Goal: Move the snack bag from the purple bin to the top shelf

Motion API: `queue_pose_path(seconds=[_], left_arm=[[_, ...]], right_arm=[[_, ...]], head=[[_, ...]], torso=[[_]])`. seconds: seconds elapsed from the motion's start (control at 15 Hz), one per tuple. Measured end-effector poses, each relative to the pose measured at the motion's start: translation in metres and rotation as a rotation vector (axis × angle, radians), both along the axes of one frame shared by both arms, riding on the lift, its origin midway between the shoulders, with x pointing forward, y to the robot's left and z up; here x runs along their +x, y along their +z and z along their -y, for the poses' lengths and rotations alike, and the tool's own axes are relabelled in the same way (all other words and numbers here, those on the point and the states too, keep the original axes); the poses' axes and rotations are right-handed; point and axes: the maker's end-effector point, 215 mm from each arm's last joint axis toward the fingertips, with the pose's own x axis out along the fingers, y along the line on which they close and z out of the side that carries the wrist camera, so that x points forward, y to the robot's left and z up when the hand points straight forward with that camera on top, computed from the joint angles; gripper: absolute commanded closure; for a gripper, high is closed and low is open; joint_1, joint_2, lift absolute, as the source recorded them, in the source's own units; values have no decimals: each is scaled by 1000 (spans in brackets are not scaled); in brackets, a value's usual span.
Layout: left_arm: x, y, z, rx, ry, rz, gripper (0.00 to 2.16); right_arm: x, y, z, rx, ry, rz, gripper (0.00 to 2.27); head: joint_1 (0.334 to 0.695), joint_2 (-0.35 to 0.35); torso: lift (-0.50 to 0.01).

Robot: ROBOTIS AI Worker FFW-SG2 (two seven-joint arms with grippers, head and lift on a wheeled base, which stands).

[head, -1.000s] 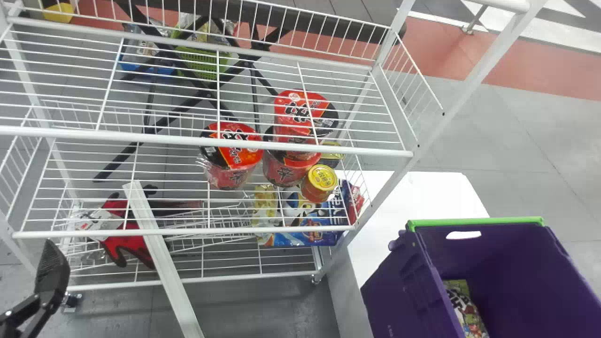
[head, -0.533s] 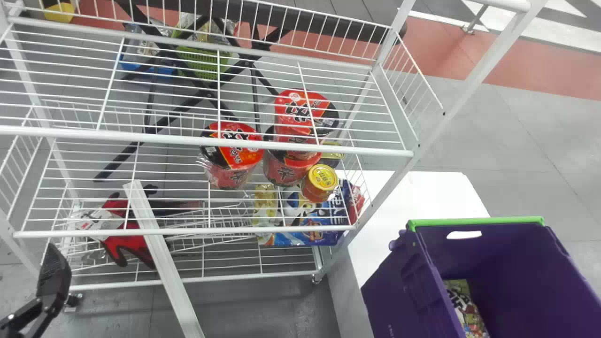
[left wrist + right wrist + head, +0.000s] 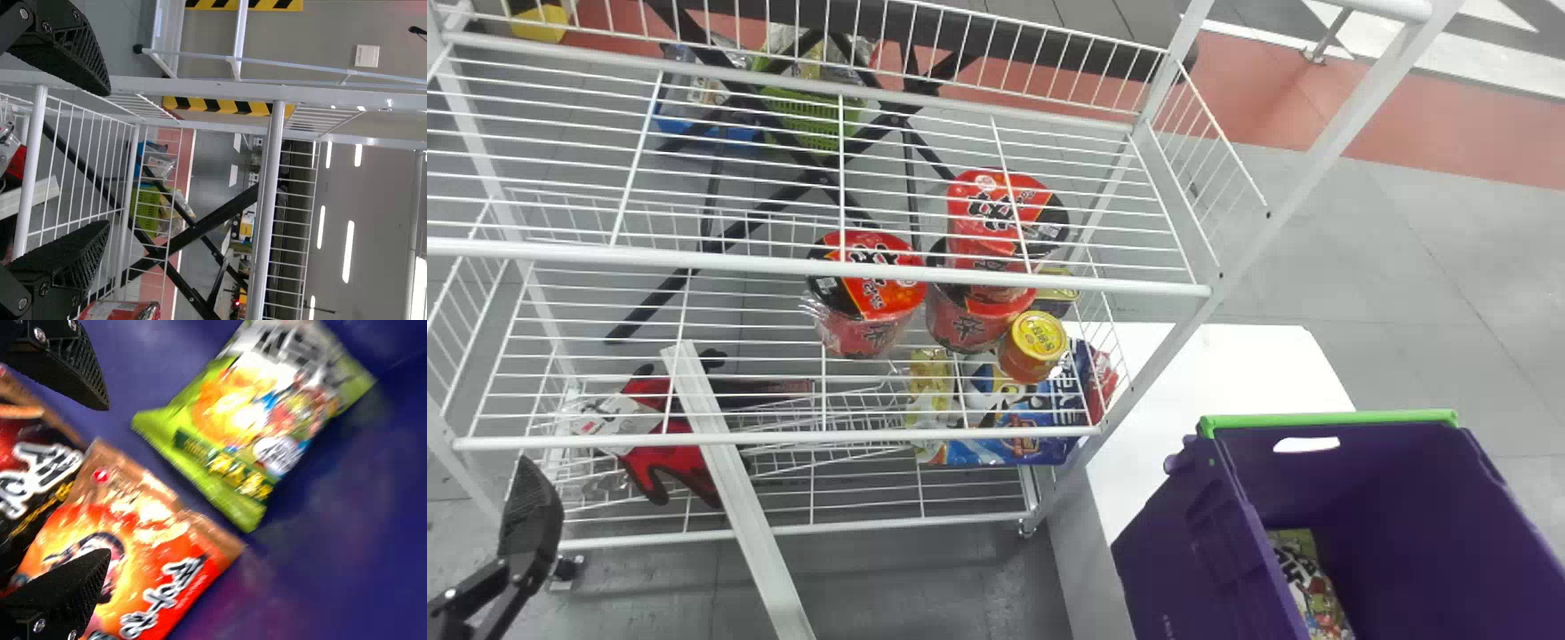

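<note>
The green snack bag [image 3: 1307,578] lies inside the purple bin [image 3: 1183,569], at 4 to 5 o'clock in my head view. Its printed face is turned up toward me, and its long axis runs from 11 o'clock to 5 o'clock, the green end pointing to 11. The bin's wall and the view's edge cut off part of it. From my right wrist, a crimped end faces my fingers aslant, and the length slants away from them.

My right tool [image 3: 105,480] is in the bin, its fingers spread wide with nothing between them gripped. An orange bag [image 3: 167,540] lies near that crimped end, close by one of my fingers, with a black bag [image 3: 33,480] beside it.

My left tool [image 3: 529,516] is at 8 o'clock in the head view, beside the wire shelves [image 3: 854,278]; its fingers stand wide apart and hold nothing. Red tubs [image 3: 871,276] sit on the shelves near the middle, and the white surface [image 3: 1227,364] reaches past the bin toward 11 o'clock.

Compared with a second ago, my left tool has barely moved. The bag keeps its place and its slant, and the bin and tubs match too.
</note>
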Motion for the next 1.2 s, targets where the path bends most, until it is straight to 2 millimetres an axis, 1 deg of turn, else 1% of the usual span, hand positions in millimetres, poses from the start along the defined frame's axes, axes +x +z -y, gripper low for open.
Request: queue_pose_path(seconds=[0.13,0.33,0.53,0.73,0.87,1.07,1.2], left_arm=[[1,-1,-1,-1,0,1,134],[4,-2,-2,-3,-6,1,134],[7,-6,-2,-13,-10,1,134],[8,-8,-5,-17,-5,4,134],[9,-9,-7,-19,-1,4,134],[8,-10,-8,-18,1,3,134],[8,-11,-8,-18,2,2,134]], right_arm=[[-2,-8,4,5,1,-31,22],[-6,-11,14,26,-3,-74,26],[-13,-14,11,63,18,-115,26],[-19,-29,-1,76,60,-166,33],[-23,-37,1,41,111,-217,36],[-12,-38,19,5,129,-237,39],[-4,-37,26,0,134,-240,39]], head=[[695,-350],[695,-350],[695,-350],[695,-350],[695,-350],[695,-350],[695,-350]], torso=[[-451],[-451],[-451],[-451],[-451],[-451],[-451]])
